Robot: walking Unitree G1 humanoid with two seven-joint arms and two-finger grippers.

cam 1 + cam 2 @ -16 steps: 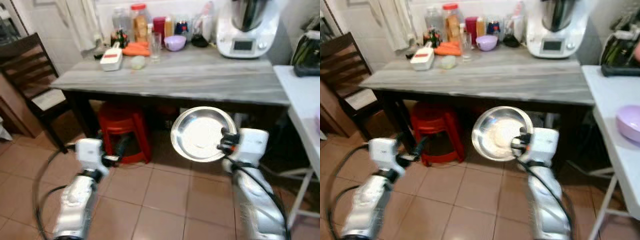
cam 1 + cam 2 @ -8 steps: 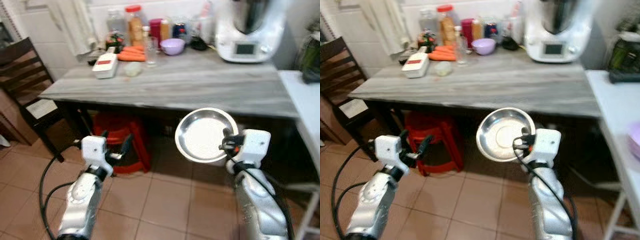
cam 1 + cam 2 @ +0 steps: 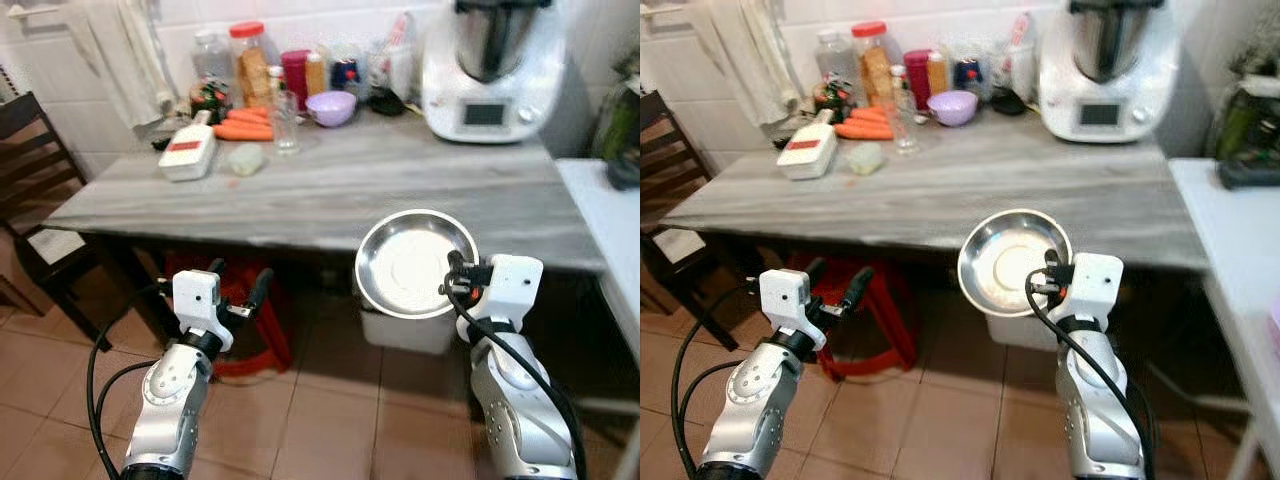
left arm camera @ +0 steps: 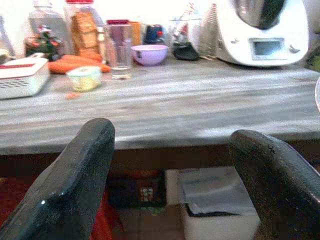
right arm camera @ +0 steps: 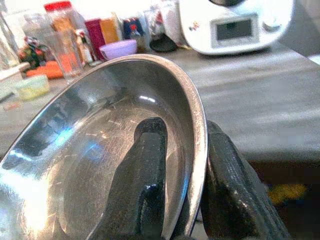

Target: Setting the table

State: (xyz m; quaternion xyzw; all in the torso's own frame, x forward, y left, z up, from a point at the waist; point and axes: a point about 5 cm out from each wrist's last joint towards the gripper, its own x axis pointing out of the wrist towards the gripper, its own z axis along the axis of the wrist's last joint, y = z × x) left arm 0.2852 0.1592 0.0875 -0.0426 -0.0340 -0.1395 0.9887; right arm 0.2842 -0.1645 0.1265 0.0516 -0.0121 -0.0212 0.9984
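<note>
Bench [image 3: 400, 190] ahead, jars [image 3: 247, 60] and bowl [image 3: 331, 107] along its back, appliance [image 3: 488, 68] back right; stool [image 3: 240, 320] underneath, chair [image 3: 35, 190] to the left

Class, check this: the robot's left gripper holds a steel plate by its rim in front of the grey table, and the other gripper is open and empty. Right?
Not quite: the right gripper holds the steel plate, as the right wrist view shows; the left gripper is the open, empty one. The grey table part stands.

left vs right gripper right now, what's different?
The left gripper is open with nothing between its fingers; the right gripper is shut on the rim of the steel plate. The two grippers sit at about the same height, above the top of the grey table. Both face the table.
</note>
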